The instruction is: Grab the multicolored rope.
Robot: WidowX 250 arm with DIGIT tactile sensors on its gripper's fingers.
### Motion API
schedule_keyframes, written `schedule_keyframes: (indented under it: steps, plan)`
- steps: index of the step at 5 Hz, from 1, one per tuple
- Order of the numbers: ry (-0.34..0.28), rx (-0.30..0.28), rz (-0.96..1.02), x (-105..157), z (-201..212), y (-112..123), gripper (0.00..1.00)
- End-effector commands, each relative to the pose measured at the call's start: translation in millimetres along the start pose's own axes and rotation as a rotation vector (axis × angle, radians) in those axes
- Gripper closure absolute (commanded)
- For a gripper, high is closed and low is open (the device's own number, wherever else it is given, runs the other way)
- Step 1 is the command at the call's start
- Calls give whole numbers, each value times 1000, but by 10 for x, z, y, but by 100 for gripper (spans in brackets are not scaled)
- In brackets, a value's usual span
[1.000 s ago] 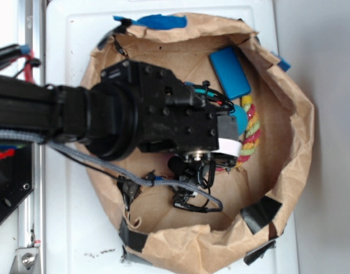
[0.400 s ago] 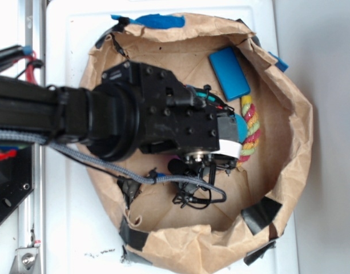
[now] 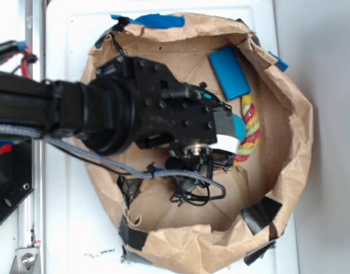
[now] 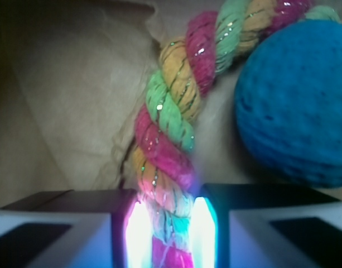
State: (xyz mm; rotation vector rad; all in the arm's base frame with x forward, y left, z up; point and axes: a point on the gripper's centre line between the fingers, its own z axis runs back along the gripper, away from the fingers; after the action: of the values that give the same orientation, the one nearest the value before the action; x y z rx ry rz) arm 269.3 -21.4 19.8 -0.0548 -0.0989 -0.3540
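The grab looks all but made. In the wrist view the black gripper [image 4: 166, 226] has its two fingers [image 4: 123, 231] pressed in on either side of the thick twisted multicolored rope [image 4: 171, 123], pink, yellow and light green strands, so that the rope fills the narrow gap between them and touches both inner faces (which glow bright from a light at the fingertips). From there the rope runs up and away, curving past the fuzzy teal ball [image 4: 296, 103], which sits just beside it on the right.

From the exterior view the rope [image 3: 252, 128] lies on the floor of the crumpled brown paper bowl [image 3: 294, 137] taped down on the white desk [image 3: 66, 228], along the bowl's right-hand wall, with the flat blue rectangular block [image 3: 229, 72] just beyond its upper end. The black arm covers the rope's lower end, the gripper itself and most of the ball.

What remains, by my judgement, is only to confirm the hold, say by lifting; nothing shows the rope off the paper yet.

Against the exterior picture of a second ago, the arm's wrist sits slightly higher in the frame and more tilted, and the loose black cable below it has shifted; rope and block lie as they did.
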Motion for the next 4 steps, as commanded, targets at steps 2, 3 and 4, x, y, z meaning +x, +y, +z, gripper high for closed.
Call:
schedule_keyframes:
  steps: [2, 3, 4]
  plan:
    - [-127, 30, 238, -279, 1207, 153, 100]
    - [-96, 15, 408, -312, 1403, 157, 100]
    - [-42, 20, 514, -233, 1453, 192, 100]
